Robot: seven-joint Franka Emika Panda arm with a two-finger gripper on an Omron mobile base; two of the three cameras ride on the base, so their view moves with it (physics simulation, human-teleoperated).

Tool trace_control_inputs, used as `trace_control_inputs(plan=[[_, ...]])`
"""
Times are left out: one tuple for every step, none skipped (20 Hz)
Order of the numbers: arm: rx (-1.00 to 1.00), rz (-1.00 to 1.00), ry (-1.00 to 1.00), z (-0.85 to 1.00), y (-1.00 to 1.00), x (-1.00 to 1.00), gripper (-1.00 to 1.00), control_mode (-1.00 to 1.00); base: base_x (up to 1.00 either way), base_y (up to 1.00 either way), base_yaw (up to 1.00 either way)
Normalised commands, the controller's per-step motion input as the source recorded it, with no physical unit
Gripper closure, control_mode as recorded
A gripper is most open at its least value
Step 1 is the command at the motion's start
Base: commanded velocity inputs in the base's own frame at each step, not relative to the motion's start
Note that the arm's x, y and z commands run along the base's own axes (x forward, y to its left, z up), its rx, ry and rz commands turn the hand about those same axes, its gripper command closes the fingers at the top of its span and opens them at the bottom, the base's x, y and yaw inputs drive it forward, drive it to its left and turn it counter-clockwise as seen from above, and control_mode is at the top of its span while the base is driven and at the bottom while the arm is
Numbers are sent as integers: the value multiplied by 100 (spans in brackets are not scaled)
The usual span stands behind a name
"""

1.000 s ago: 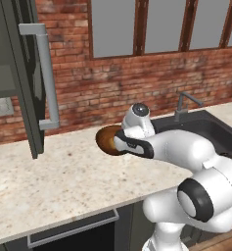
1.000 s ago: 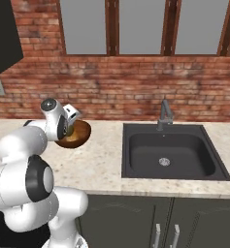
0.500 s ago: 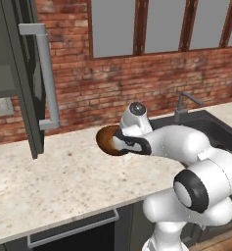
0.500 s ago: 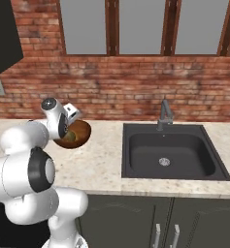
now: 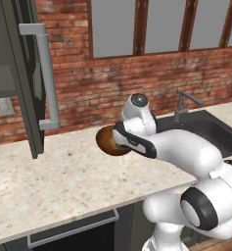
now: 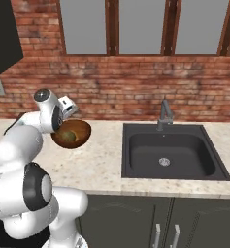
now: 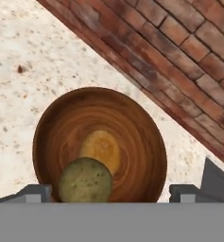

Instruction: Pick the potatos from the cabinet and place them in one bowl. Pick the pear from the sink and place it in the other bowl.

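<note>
A robot's gripper point(image 7: 111, 194) hangs just above the brown bowl point(image 7: 99, 144) on the kitchen counter point(image 5: 49, 181), fingers spread wide and gripping nothing, both potatoes point(image 7: 92, 168) lying inside. The sink point(image 6: 171, 156), well to the right, is empty; lifting straight up should avoid clipping the rim.

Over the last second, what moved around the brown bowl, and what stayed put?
The arm shifted slightly over the dark-brown bowl, its elbow swinging a little; the claw is above the bowl. In the hand view both potatoes lie inside: the golden-tan potato and the olive-brown potato. The bowl, cabinet door and sink did not move.
</note>
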Motion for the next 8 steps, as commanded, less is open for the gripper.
trace_control_inputs(plan=[[8,0,2,95,0,-79,-100,-100,0,0,0],[5,0,4,97,0,-77,-100,-100,0,0,0],[2,0,3,94,0,-77,-100,-100,0,0,0],[0,0,8,92,0,-72,-100,-100,0,0,0],[0,2,8,85,0,-74,-100,-100,0,0,0],[-2,2,9,83,0,-71,-100,-100,0,0,0],[-4,1,9,80,0,-70,-100,-100,0,0,0],[-7,0,10,70,0,-66,-100,-100,0,0,0]])
